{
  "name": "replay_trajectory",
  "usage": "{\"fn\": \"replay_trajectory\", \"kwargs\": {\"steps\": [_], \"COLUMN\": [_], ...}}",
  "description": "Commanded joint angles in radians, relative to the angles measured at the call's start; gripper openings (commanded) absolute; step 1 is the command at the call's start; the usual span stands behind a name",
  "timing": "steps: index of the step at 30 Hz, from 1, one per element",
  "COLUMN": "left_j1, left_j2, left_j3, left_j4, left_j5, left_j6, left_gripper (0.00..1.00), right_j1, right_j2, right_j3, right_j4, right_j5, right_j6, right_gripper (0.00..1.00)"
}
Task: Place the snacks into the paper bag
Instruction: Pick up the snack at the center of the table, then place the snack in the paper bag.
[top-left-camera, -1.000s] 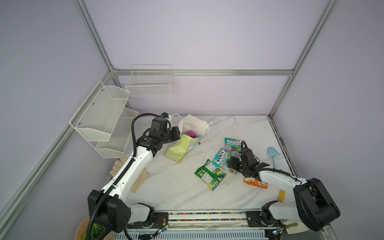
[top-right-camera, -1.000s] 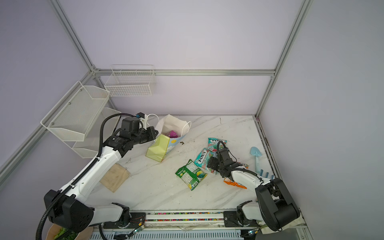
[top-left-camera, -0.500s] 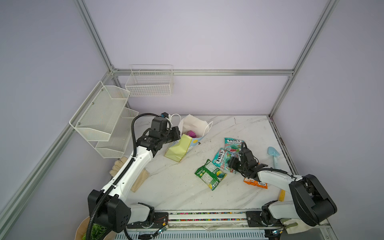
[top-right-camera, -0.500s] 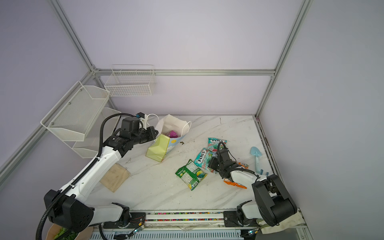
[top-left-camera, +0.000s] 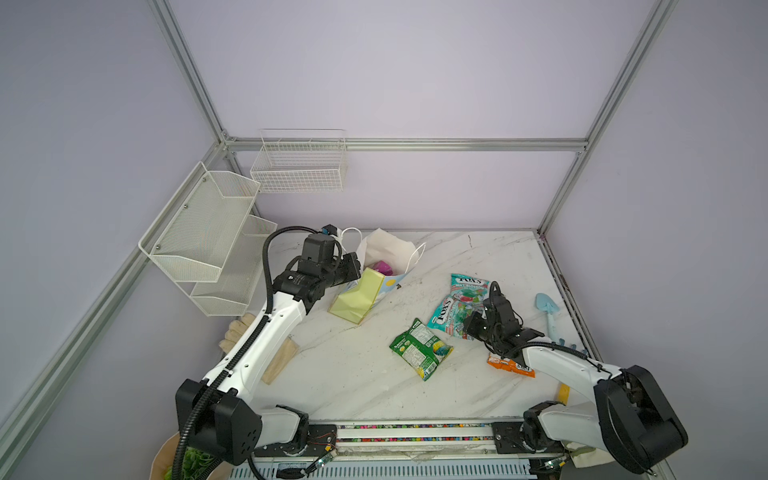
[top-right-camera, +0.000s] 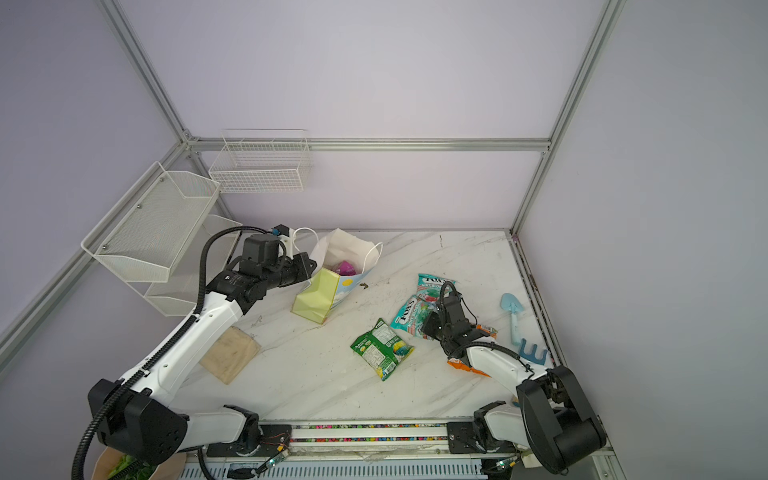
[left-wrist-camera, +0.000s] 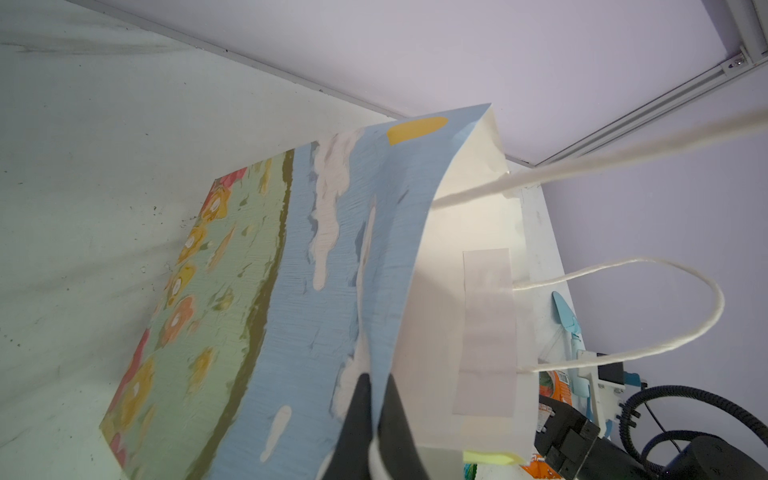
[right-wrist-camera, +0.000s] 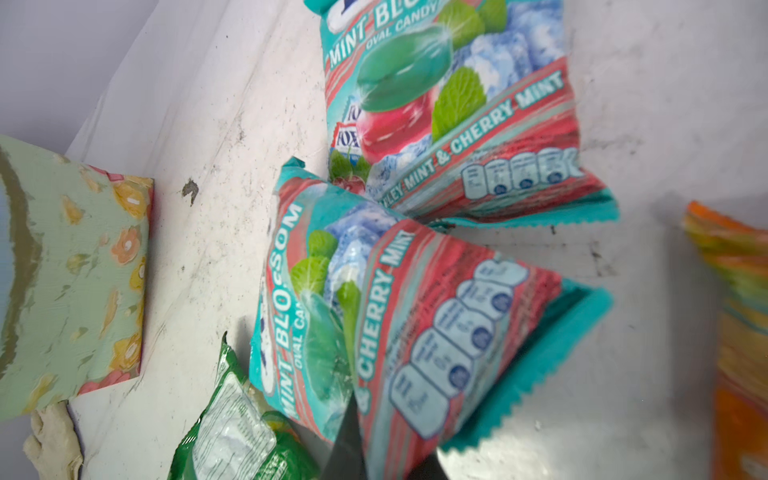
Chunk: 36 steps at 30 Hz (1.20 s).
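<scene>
Right gripper (right-wrist-camera: 384, 453) has closed onto a glossy teal FOX'S packet (right-wrist-camera: 415, 324); left gripper (left-wrist-camera: 376, 399) clamps the sky-print paper bag (left-wrist-camera: 332, 270) at its rim; purple packet (top-left-camera: 381, 267) bagged, four remain.

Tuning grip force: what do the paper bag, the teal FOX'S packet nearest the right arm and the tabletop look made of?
The paper bag: matte printed paper, it seems; thin edge bows, white inside, twisted cord handles.
The teal FOX'S packet: glossy plastic film, probably; highlights, soft creases, zigzag-cut sealed end.
The tabletop: white marble-look slab with grey veins, smooth; stone or laminate cannot be told.
</scene>
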Motion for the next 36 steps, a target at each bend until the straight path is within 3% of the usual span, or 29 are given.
{"fn": "replay_trajectory", "kwargs": {"steps": [1, 16, 29, 36], "left_j1": [-0.004, -0.016, -0.053, -0.07], "left_j2": [-0.008, -0.007, 0.009, 0.021], "left_j3": [0.0, 0.003, 0.011, 0.017], "left_j4": [0.001, 0.003, 0.005, 0.008], "left_j5": [0.011, 0.007, -0.021, -0.028], "left_j6": [0.009, 0.009, 0.006, 0.002], "left_gripper": [0.0, 0.0, 0.0, 0.0], "right_j1": [-0.004, -0.004, -0.004, 0.006], "right_j2": [-0.079, -0.245, -0.189, -0.136], "right_j3": [0.075, 0.392, 0.698, 0.762], "right_j4": [-0.087, -0.315, -0.411, -0.421], "right_j5": [0.039, 0.054, 0.014, -0.015], "right_j6": [0.0, -0.068, -0.15, -0.175], "right_gripper": [0.01, 0.0, 0.0, 0.0]}}
